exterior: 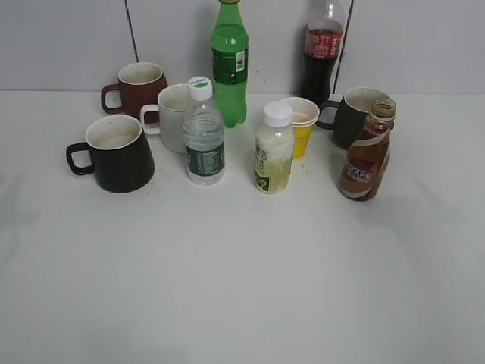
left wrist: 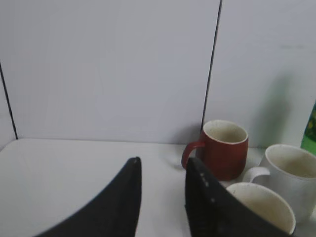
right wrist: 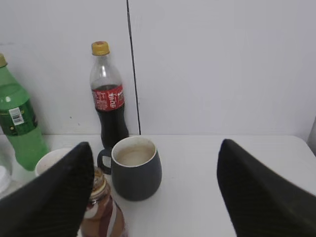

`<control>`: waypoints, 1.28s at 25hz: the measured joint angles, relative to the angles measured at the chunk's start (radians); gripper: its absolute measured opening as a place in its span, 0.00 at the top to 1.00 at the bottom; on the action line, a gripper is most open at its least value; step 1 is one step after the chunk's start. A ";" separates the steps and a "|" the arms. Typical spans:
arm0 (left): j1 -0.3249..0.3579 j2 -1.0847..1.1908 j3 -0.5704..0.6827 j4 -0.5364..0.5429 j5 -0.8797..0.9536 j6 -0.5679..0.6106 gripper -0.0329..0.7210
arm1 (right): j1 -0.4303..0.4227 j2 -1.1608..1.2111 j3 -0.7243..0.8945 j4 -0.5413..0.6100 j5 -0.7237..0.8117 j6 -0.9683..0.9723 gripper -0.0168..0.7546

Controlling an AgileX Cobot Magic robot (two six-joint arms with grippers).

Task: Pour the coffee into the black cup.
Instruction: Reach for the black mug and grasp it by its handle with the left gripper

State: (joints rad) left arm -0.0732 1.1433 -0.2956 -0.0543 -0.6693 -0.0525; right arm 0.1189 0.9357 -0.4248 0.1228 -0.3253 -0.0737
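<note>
White table [exterior: 242, 288] fills the lower two thirds of the exterior view, grey panelled wall [exterior: 68, 38] behind it. No arm shows in that view. Tallest items stand at the back: green soda bottle [exterior: 229, 64] top centre, cola bottle [exterior: 323, 49] to its right, half full, both upright. The black cup [exterior: 120, 154] sits left of centre, handle pointing frame-left, off-white inside, upright. Behind it a maroon mug [exterior: 140, 86]; just right of that a white mug [exterior: 173, 115]. A clear water bottle [exterior: 203, 133] with white cap stands just in front of the white mug. Centre: a pale juice bottle [exterior: 273, 149] with white cap, a yellow paper cup [exterior: 300, 125] close behind it. Right side: dark grey mug [exterior: 355, 114], and just in front of it the coffee [exterior: 367, 152], upright, neck capless, well apart from the black cup across the table. Left gripper [left wrist: 163, 197], left wrist view: fingers parted with a narrow gap, holding nothing, black cup's rim at lower right beside one finger. Right gripper [right wrist: 155, 197], right wrist view: fingers spread wide, empty, the coffee at lower left, partly hidden by the left-hand finger.
</note>
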 joint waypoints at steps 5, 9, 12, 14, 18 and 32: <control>-0.007 0.324 0.000 0.120 -0.292 -0.008 0.64 | 0.055 0.170 0.001 -0.131 -0.170 0.028 0.24; -0.014 0.538 0.000 0.174 -0.491 -0.008 0.64 | 0.107 0.271 0.007 -0.166 -0.198 0.041 0.28; -0.014 0.643 0.001 0.178 -0.518 -0.008 0.64 | 0.114 0.330 0.046 -0.170 -0.230 0.044 0.30; -0.014 0.677 0.001 0.189 -0.524 -0.002 0.64 | 0.114 0.377 0.092 -0.171 -0.298 0.043 0.30; -0.014 0.708 -0.008 0.216 -0.537 0.003 0.64 | 0.114 0.444 0.181 -0.171 -0.465 0.043 0.31; -0.014 0.917 -0.208 0.215 -0.539 0.036 0.50 | 0.114 0.581 0.199 -0.171 -0.748 0.043 0.31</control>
State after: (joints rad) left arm -0.0872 2.0601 -0.5032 0.1608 -1.2087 -0.0170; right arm 0.2327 1.5169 -0.2260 -0.0484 -1.0730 -0.0312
